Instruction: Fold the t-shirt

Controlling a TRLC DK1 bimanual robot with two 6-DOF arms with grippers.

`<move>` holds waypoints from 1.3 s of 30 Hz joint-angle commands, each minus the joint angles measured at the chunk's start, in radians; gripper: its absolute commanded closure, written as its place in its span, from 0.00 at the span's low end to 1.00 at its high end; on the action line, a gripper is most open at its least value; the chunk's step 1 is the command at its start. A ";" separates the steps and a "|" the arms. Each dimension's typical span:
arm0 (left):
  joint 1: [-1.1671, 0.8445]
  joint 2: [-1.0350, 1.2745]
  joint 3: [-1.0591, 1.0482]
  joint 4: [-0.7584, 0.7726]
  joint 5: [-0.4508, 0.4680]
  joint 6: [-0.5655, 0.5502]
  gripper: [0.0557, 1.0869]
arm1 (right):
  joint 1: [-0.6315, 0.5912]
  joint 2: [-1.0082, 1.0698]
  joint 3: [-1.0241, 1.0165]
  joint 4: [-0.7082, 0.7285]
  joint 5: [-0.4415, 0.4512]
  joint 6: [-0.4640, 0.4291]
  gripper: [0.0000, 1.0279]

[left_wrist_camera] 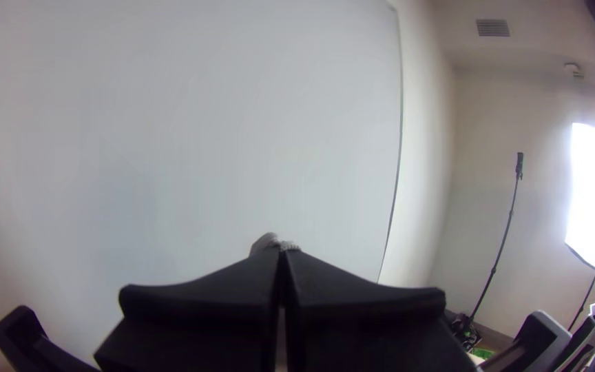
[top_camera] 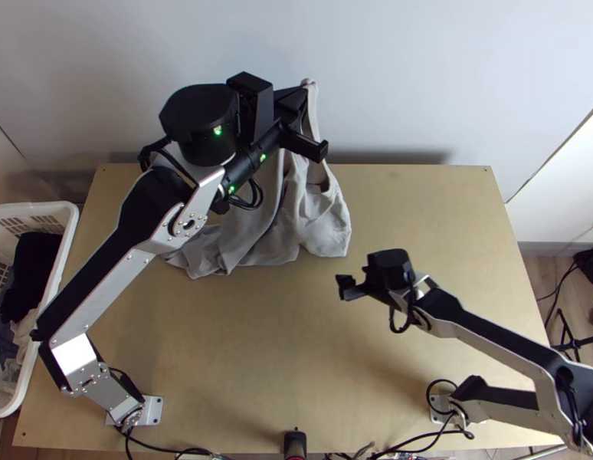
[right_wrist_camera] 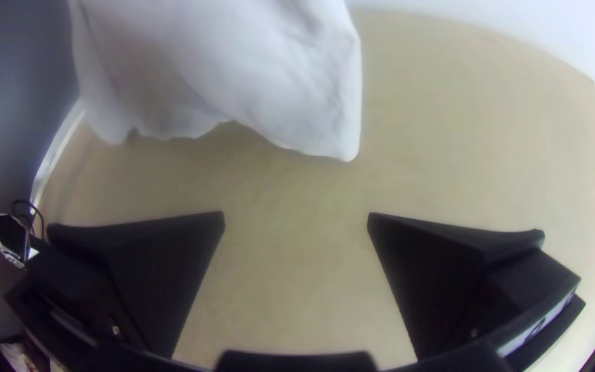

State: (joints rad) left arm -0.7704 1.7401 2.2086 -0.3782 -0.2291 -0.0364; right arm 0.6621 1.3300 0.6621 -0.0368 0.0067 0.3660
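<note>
T-shirt up in the air, one gripper on it

So, left to right: a white basket point(top_camera: 36, 206) of clothes sits off the surface's point(top_camera: 243, 345) left edge. Left gripper point(top_camera: 304, 90) is up by the far edge, fingers pressed together, pinching a bit of the grey t-shirt point(top_camera: 321, 222). The shirt hangs in loose folds, lower part over the surface's far-left area. Right gripper point(top_camera: 342, 287) is on the shirt's near side, fingers spread wide, nothing between them.
</note>
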 commanded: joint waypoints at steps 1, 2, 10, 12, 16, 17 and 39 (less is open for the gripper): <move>0.006 -0.021 0.000 -0.011 -0.001 0.000 0.97 | 0.031 0.098 0.024 0.095 -0.001 -0.010 0.06; 0.006 -0.024 0.000 -0.014 -0.001 0.000 0.97 | 0.031 0.109 0.028 0.110 -0.001 -0.013 0.06; 0.003 -0.031 0.000 -0.019 -0.001 0.000 0.97 | -0.030 0.163 0.076 0.193 0.001 -0.044 0.06; -0.001 -0.036 0.000 -0.024 -0.001 0.000 0.97 | -0.058 0.164 0.077 0.229 -0.001 -0.055 0.06; -0.004 -0.047 0.000 -0.031 -0.001 0.000 0.97 | -0.111 0.186 0.094 0.262 -0.001 -0.076 0.06; -0.004 -0.048 0.000 -0.031 -0.001 0.001 0.97 | -0.124 0.195 0.102 0.264 -0.001 -0.082 0.06; 0.054 -0.094 -0.001 -0.056 0.008 -0.007 0.97 | -0.004 0.262 0.179 0.273 -0.001 -0.237 0.97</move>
State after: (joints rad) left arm -0.7349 1.6501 2.2089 -0.4278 -0.2287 -0.0372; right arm 0.6418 1.6016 0.8429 0.2050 0.0059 0.1780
